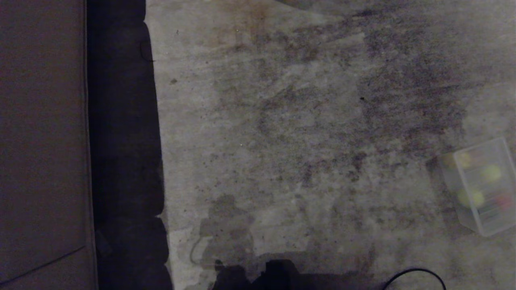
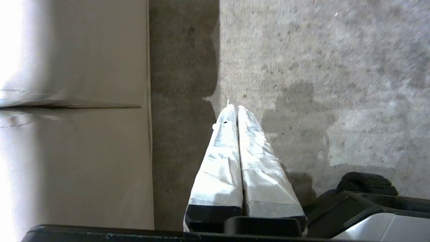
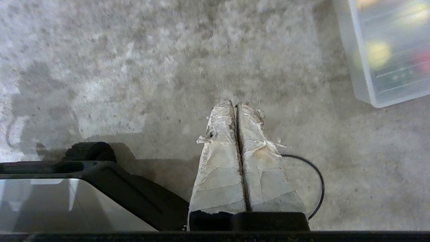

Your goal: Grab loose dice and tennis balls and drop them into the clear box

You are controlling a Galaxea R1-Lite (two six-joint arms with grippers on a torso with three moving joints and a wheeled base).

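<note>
My left gripper (image 2: 237, 107) and right gripper (image 3: 236, 103) hang over the stained concrete floor (image 1: 282, 121), fingers pressed together, holding nothing. The clear box (image 1: 481, 187), tennis balls (image 1: 491, 173) inside, sits at the floor's right edge.

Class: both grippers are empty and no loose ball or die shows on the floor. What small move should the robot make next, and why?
Probably turn to look elsewhere. The left gripper and right gripper are shut on nothing, and the stained floor shows only the clear box, already holding tennis balls, so the search needs a fresh view.
</note>
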